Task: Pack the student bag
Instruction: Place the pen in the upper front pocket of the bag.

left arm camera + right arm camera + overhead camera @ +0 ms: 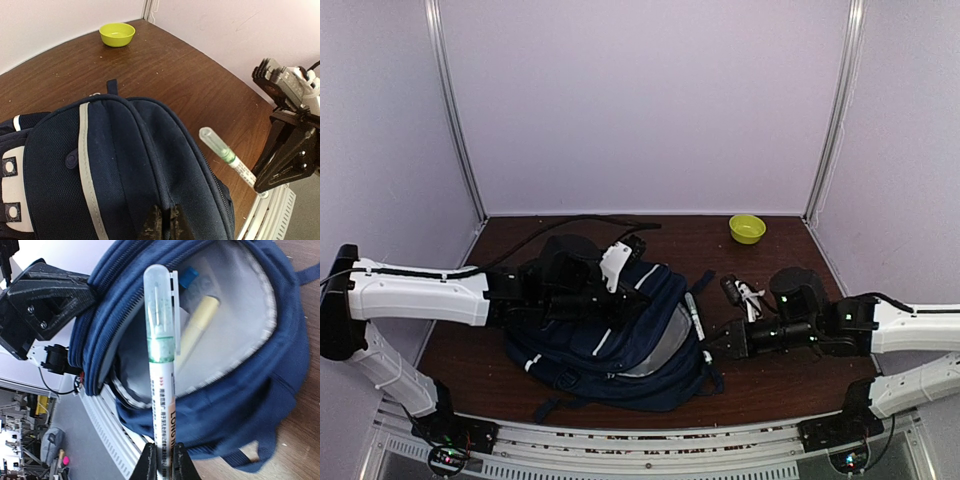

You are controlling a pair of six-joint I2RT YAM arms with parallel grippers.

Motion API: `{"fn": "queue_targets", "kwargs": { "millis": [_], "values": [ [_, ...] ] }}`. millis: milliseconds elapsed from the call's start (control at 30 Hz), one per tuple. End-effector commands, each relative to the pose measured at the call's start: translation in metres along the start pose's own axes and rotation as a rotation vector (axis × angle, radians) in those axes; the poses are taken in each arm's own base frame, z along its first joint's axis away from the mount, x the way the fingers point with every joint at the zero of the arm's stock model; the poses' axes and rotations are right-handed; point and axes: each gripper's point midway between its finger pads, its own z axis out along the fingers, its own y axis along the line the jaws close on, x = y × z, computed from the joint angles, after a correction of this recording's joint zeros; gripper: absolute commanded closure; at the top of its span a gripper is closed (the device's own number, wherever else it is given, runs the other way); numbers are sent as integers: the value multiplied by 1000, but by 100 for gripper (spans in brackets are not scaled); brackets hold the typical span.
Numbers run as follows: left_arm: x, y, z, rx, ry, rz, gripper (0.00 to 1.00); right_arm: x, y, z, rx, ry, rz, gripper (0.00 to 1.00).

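Left claw: closed, its 2 tips pinching a fold of navy fabric at the upper rim of the student bag. The bag lies on the table directly beneath and ahead of this claw, between the 2 arms. From the left wrist view, the white stripe and a white patch with dark dots lie left of the claw tips. The main compartment gapes toward the right claw, exposing grey lining. Inside, ahead of the right claw, lie 1 pale yellow marker and, beyond it, 1 blue item, too hidden to identify. Right claw: closed on 1 pen, gripped low on its white printed barrel. The pen stands straight out from the tips, green band and clear cap foremost, cap end over the bag's opening; whether it touches the bag cannot be told. The small black-and-white thing just beyond the right claw is the right arm's own wrist camera and mount. A yellow-green bowl stands upright near the far right corner, well apart from both claws and the bag.
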Motion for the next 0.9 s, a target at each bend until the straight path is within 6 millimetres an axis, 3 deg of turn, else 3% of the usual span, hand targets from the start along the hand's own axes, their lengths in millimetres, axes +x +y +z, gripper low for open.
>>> {"fn": "queue_targets", "kwargs": {
  "millis": [0,300,700,767,867],
  "values": [
    [-67,-39,-16,152,-194,34,100,-12,28,12,-141,-25,55,100],
    [-65,-41,-26,165,-203,40,100,-24,36,51,-132,37,107,100],
    [-63,-31,-39,128,-230,41,100,-63,52,104,-119,33,115,100],
    [-62,-28,-42,114,-232,42,100,-65,50,110,-112,24,125,83],
    [-59,-24,-45,95,-231,43,100,-70,54,107,-139,-8,128,66]
  ]
}}
